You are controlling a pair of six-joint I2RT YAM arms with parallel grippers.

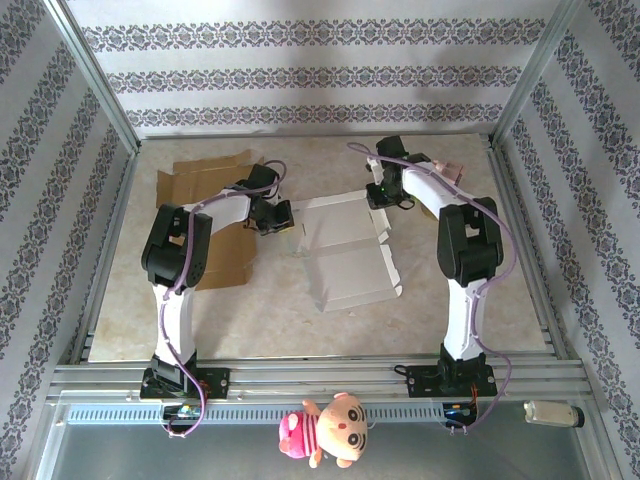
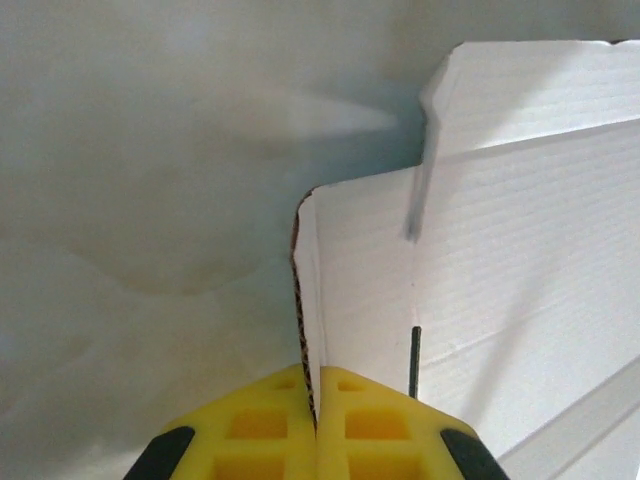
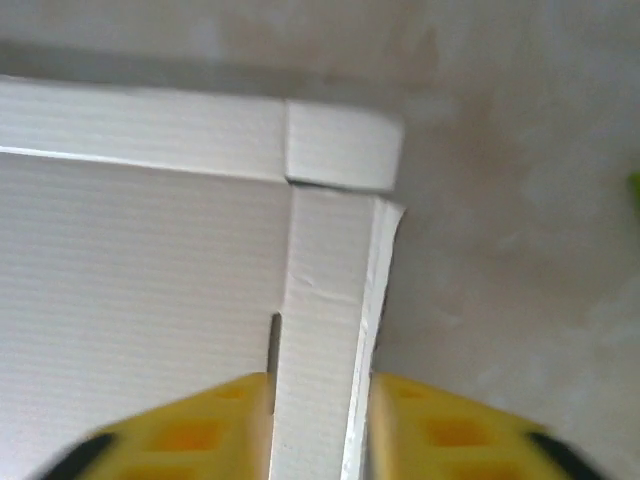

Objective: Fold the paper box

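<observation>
The white paper box [image 1: 345, 255] lies unfolded and mostly flat in the middle of the table. My left gripper [image 1: 285, 222] is at its left edge. In the left wrist view the yellow pads of this gripper [image 2: 318, 385] are shut on the raised edge of a white flap [image 2: 500, 250], whose brown corrugated rim shows between them. My right gripper [image 1: 378, 200] is at the box's far right corner. In the right wrist view its jaws [image 3: 320, 385] stand apart, with a narrow folded side strip [image 3: 325, 260] of the box [image 3: 130, 270] between them.
Brown cardboard sheets [image 1: 200, 180] lie at the back left, partly under the left arm. Patterned walls and a metal frame [image 1: 95, 90] close in the table. A plush doll [image 1: 325, 430] hangs on the front rail.
</observation>
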